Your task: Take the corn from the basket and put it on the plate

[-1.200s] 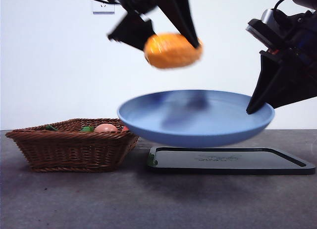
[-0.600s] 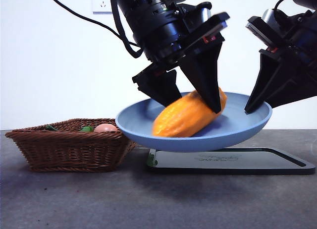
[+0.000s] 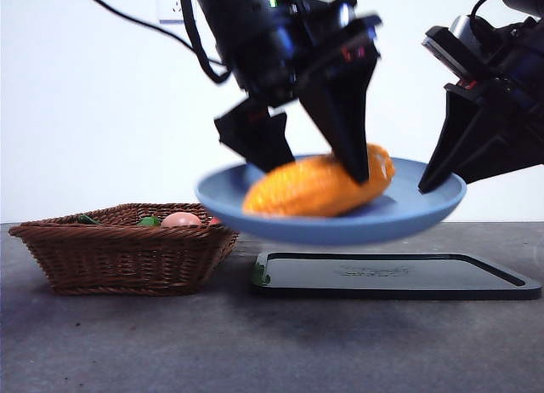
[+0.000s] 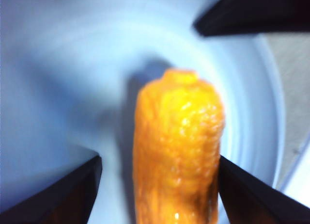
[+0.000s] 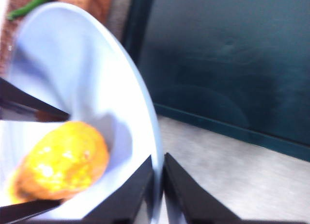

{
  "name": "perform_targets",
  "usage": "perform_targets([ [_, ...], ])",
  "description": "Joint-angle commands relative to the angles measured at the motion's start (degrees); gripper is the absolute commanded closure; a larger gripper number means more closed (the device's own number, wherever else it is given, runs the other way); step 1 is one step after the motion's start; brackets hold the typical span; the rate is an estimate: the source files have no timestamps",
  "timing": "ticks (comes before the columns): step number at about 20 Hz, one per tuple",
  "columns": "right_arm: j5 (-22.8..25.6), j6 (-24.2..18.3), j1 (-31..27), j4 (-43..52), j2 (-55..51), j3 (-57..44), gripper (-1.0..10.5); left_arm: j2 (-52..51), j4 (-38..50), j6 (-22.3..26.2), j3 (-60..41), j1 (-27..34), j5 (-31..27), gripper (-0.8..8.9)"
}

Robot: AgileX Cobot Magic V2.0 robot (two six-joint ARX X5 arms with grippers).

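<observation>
The orange-yellow corn [image 3: 319, 187] lies lengthwise in the light-blue plate [image 3: 408, 219], which hangs in the air above the black tray. My left gripper [image 3: 316, 173] stands over the plate, open, its jaws straddling the cob. In the left wrist view the corn [image 4: 177, 146] sits between the jaws with a gap on one side, on the plate [image 4: 58, 88]. My right gripper [image 3: 433, 185] is shut on the plate's right rim, and the right wrist view shows that gripper [image 5: 159, 161] pinching the plate [image 5: 72, 64] with the corn [image 5: 60, 161] inside. The wicker basket [image 3: 119, 253] rests at the left.
A flat black tray [image 3: 391, 278] lies on the table under the plate. The basket holds a round orange-pink fruit [image 3: 181, 219] and green items [image 3: 149, 221]. A wall socket [image 3: 174, 6] is on the white wall behind.
The left gripper came down from above with the corn into the plate. Its jaws have since spread and the cob lies flatter. The right gripper kept the plate aloft.
</observation>
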Motion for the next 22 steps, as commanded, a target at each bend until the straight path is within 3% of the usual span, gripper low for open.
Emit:
perform_targets([
  [1,-0.81,0.61,0.24,0.83,0.46,1.11,9.4,-1.90,0.37,0.83,1.90,-0.48,-0.04,4.35],
  [8,-0.39,0.61,-0.31,0.61,0.50,1.11,9.4,-7.34,-1.70,0.98,4.31,-0.44,-0.07,4.35],
  [15,-0.39,0.26,-7.06,2.14,1.03,1.20,9.4,-13.31,-2.03,1.01,4.42,0.42,-0.07,4.35],
  [22,-0.35,-1.42,-12.33,3.52,13.62,9.35,9.4,-18.43,-2.10,0.74,4.42,0.42,-0.07,4.35],
])
